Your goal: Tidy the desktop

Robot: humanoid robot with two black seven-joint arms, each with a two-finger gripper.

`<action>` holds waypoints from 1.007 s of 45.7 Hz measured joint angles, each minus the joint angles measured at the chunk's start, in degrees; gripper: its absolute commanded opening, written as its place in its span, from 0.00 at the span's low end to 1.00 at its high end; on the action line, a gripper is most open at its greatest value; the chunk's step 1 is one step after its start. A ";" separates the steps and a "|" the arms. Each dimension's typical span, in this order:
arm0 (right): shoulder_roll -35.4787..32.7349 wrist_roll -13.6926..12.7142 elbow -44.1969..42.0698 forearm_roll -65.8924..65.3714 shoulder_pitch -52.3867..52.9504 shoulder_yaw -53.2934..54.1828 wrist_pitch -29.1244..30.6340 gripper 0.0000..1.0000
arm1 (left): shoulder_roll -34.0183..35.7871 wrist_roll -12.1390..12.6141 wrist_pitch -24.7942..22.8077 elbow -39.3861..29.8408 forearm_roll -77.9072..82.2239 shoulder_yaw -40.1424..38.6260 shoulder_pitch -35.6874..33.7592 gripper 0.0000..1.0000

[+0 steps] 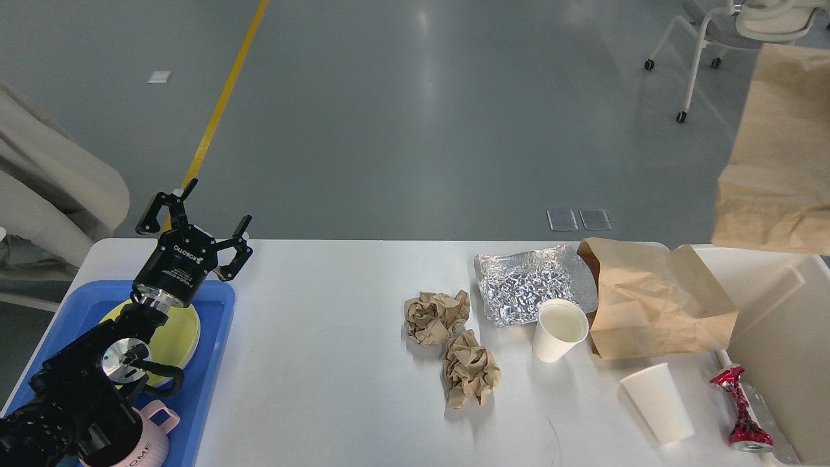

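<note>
The white desktop (337, 363) holds two crumpled brown paper balls (436, 315) (470, 368), a sheet of crinkled foil (526, 284), an upright white paper cup (559, 329), a tipped white paper cup (658, 402), a flat brown paper bag (655, 303) and a crushed red can (742, 408). A second brown paper bag (775, 149) hangs in the air at the upper right, above the cream-white bin (788, 324). My left gripper (214, 211) is open and empty above the far corner of the blue tray (207, 363). My right gripper is out of view.
The blue tray at the left holds a yellow-green plate (175, 334) and a pink cup (152, 438), partly hidden by my left arm. A wheeled chair (733, 32) stands on the grey floor at the far right. A yellow floor line (224, 97) runs past the table.
</note>
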 measured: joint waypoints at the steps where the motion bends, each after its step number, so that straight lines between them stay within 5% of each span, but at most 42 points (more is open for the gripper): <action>1: -0.69 0.03 -2.23 -1.04 -2.57 0.20 -0.79 0.00 | 0.00 0.00 0.00 0.01 0.00 0.00 0.00 1.00; 4: -2.50 0.51 -7.76 -4.03 -10.61 1.19 -5.08 0.00 | 0.00 0.00 0.00 0.02 0.00 0.00 0.00 1.00; 15: -4.72 3.06 -29.28 -6.94 -52.82 4.65 -39.50 0.00 | 0.00 0.00 0.00 0.01 0.00 0.01 0.00 1.00; 18: -3.14 3.07 -35.00 -2.49 -64.51 8.50 -44.71 0.00 | 0.00 0.00 0.00 0.00 0.00 0.01 0.00 1.00; 26: 4.84 2.51 -46.37 8.87 -93.46 20.17 -48.24 0.00 | 0.01 0.00 0.00 -0.01 -0.01 0.01 0.00 1.00; 35: 11.43 2.13 -54.35 11.16 -105.27 24.05 -51.20 0.00 | 0.00 0.00 0.00 -0.01 -0.01 0.00 -0.01 1.00; 37: 11.80 2.03 -54.58 11.19 -105.81 24.17 -51.83 0.17 | 0.00 0.00 0.00 -0.01 -0.01 0.00 -0.01 1.00; 38: 11.94 1.99 -54.66 11.20 -105.99 24.21 -52.13 0.40 | 0.00 0.00 0.00 -0.01 -0.01 0.00 -0.01 1.00; 39: 12.05 1.97 -54.75 11.20 -106.10 24.24 -52.40 0.99 | 0.00 0.00 0.00 -0.01 -0.01 0.00 -0.01 1.00; 46: 12.26 2.32 -52.73 11.51 -104.17 24.87 -52.17 1.00 | 0.00 0.00 0.00 -0.01 0.00 -0.06 -0.01 1.00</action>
